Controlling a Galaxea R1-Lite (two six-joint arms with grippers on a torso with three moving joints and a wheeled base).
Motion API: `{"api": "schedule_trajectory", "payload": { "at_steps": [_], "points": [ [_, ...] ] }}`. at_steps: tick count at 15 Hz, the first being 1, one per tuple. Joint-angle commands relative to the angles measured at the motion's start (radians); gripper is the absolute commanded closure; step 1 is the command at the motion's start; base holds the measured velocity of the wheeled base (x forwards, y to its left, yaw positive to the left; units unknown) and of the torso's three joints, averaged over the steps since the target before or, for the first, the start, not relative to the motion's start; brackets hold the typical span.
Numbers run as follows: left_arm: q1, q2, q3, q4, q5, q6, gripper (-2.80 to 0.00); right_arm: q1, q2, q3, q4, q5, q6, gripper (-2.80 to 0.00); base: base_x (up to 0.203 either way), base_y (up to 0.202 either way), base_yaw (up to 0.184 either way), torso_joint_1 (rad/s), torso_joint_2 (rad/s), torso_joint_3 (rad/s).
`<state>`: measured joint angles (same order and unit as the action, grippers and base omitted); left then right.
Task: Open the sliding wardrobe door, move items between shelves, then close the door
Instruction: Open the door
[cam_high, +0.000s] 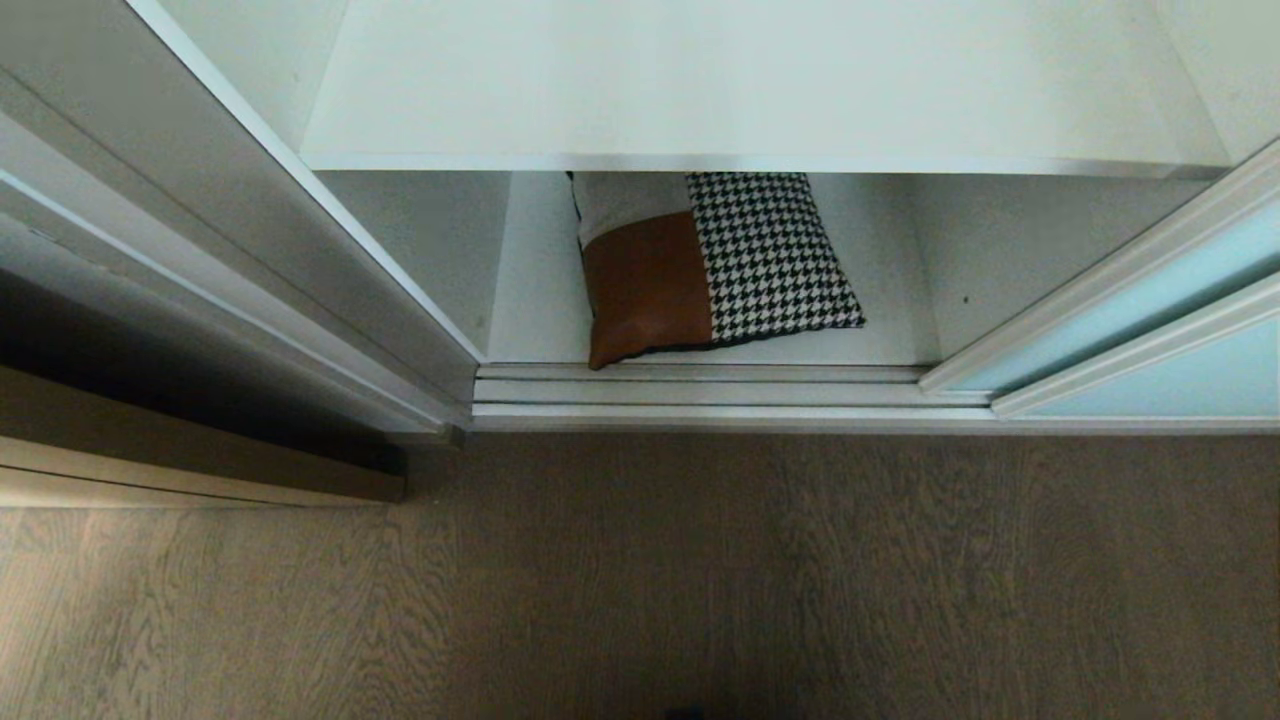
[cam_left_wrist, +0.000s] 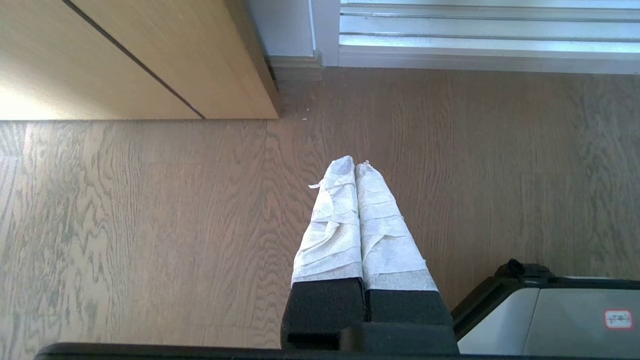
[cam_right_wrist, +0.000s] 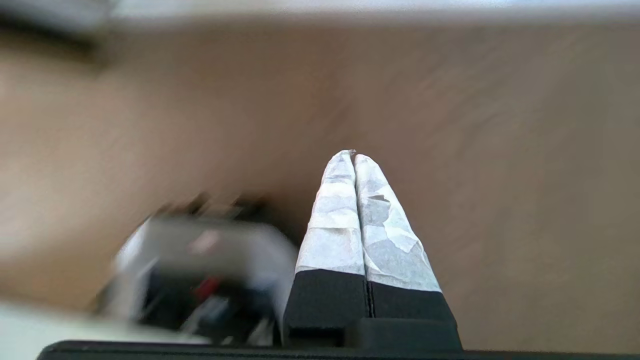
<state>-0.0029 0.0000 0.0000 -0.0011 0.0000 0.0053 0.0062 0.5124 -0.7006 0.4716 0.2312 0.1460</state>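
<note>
From the head view you see the cushion lying on the bottom shelf, the sliding wardrobe door pushed right. Your left hand hangs over the floor, fingers pressed together, empty. Your right hand is likewise closed and empty.

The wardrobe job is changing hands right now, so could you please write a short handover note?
Left gripper: shut, empty, above the floor.
Right gripper: shut, empty, also over floor.
Sliding wardrobe door: open, pushed to the right.
Cushion: on the bottom shelf, near the front track.
Upper shelf: bare.
Done: door opened.
Left: move cushion to another shelf, close door.
</note>
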Motion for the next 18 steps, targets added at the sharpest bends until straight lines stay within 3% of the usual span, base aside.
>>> {"api": "schedule_trajectory", "payload": {
  "at_steps": [1, 5, 9, 12, 18],
  "points": [
    [0.0, 0.002, 0.0, 0.0, 0.0, 0.001, 0.0, -0.002, 0.215, -0.016, 0.008, 0.06, 0.009, 0.0, 0.0, 0.0, 0.0, 0.0, 0.0, 0.0],
    [0.0, 0.002, 0.0, 0.0, 0.0, -0.001, 0.0, 0.014, 0.53, -0.017, -0.084, 0.083, 0.042, 0.0, 0.0, 0.0, 0.0, 0.0, 0.0, 0.0],
    [0.0, 0.002, 0.0, 0.0, 0.0, -0.001, 0.0, 0.139, 0.804, -0.016, -0.232, 0.078, 0.115, 0.0, 0.0, 0.0, 0.0, 0.0, 0.0, 0.0],
    [0.0, 0.002, 0.001, 0.0, 0.0, -0.001, 0.0, 0.18, 0.98, -0.015, -0.347, 0.075, 0.126, 0.0, 0.0, 0.0, 0.0, 0.0, 0.0, 0.0],
    [0.0, 0.002, 0.001, 0.0, 0.0, -0.001, 0.0, 0.196, 1.141, -0.024, -0.534, 0.075, 0.126, 0.0, 0.0, 0.0, 0.0, 0.0, 0.0, 0.0]
  ]
}}
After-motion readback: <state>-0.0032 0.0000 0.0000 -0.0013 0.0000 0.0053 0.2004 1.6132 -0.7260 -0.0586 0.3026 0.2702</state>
